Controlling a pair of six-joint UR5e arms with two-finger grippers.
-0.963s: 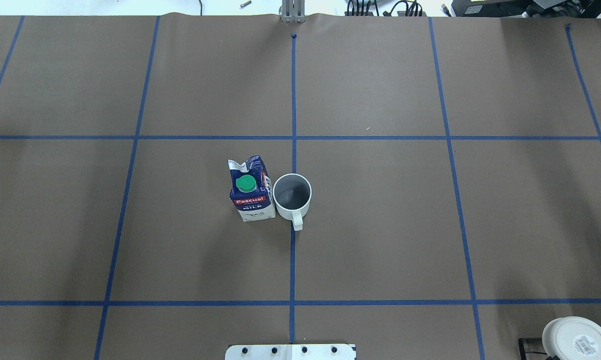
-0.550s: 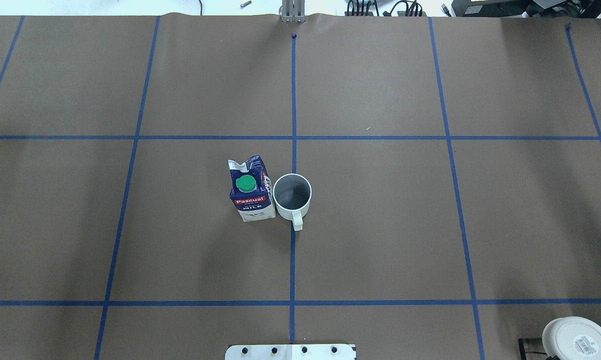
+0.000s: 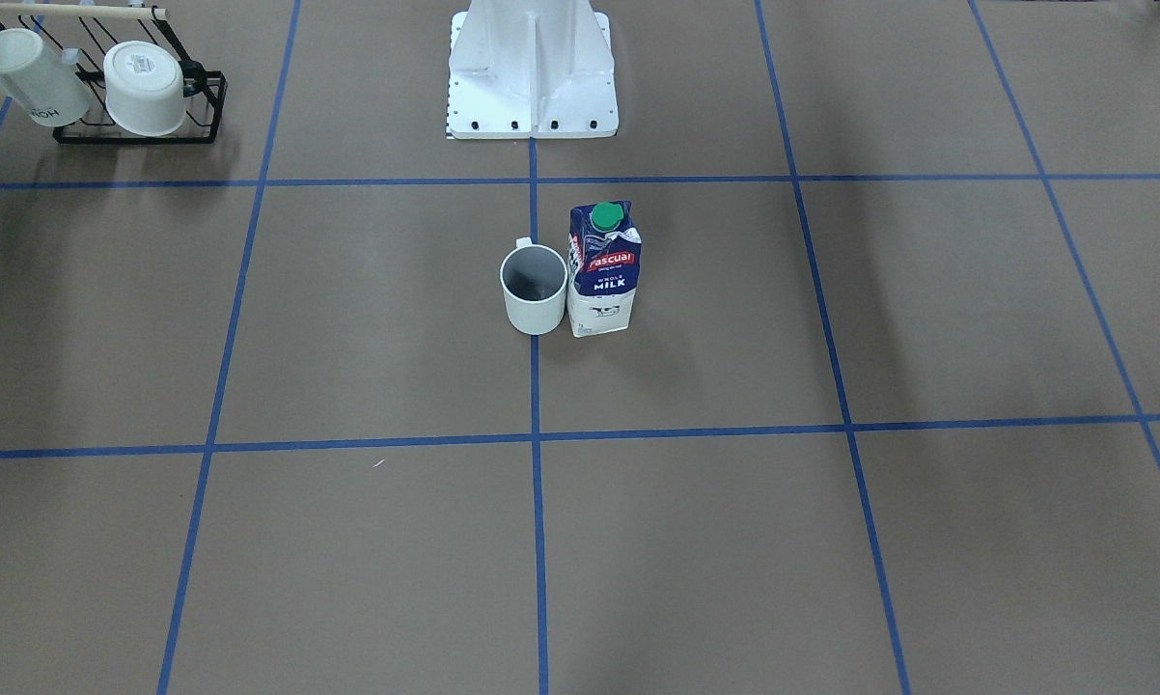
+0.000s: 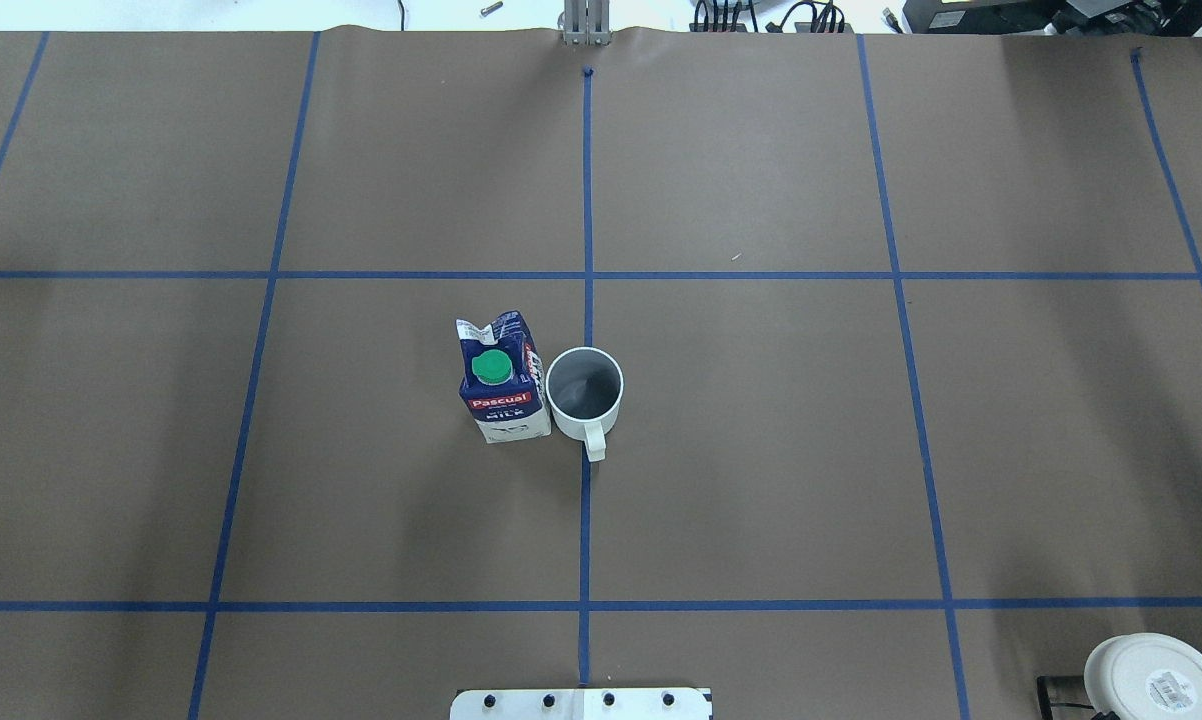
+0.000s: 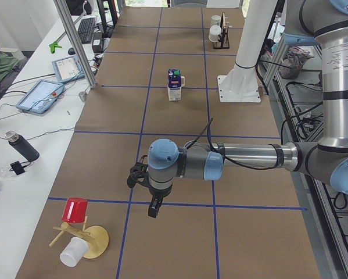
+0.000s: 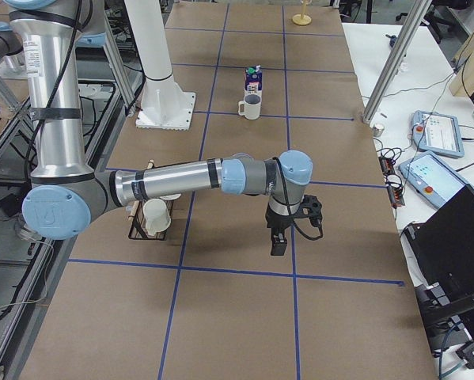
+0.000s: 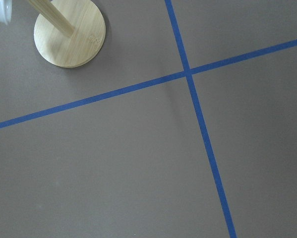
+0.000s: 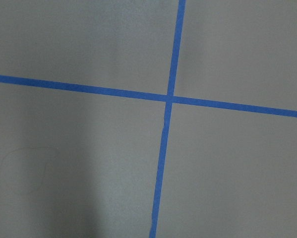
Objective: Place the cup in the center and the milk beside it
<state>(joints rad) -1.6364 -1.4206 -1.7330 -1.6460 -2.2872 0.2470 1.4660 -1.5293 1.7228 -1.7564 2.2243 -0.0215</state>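
Note:
The pale grey-white cup (image 4: pixel 584 390) stands upright on the central blue tape line (image 4: pixel 587 310), in the middle of the brown tabletop; it also shows in the front view (image 3: pixel 534 290). The navy and white milk carton (image 4: pixel 501 385) with its green cap stands upright close beside the cup, on the robot's left (image 3: pixel 603 270). My left gripper (image 5: pixel 153 206) shows only in the exterior left view, far from both and pointing down over bare table. My right gripper (image 6: pixel 278 241) shows only in the exterior right view, also far away. I cannot tell whether either is open or shut.
A black rack with white cups (image 3: pixel 136 97) (image 6: pixel 153 214) stands on the robot's right, near the right arm. A wooden stand with a red cup (image 5: pixel 81 232) stands near the left gripper; its base shows in the left wrist view (image 7: pixel 69 32). The robot's white base (image 3: pixel 532 77) stands behind the cup.

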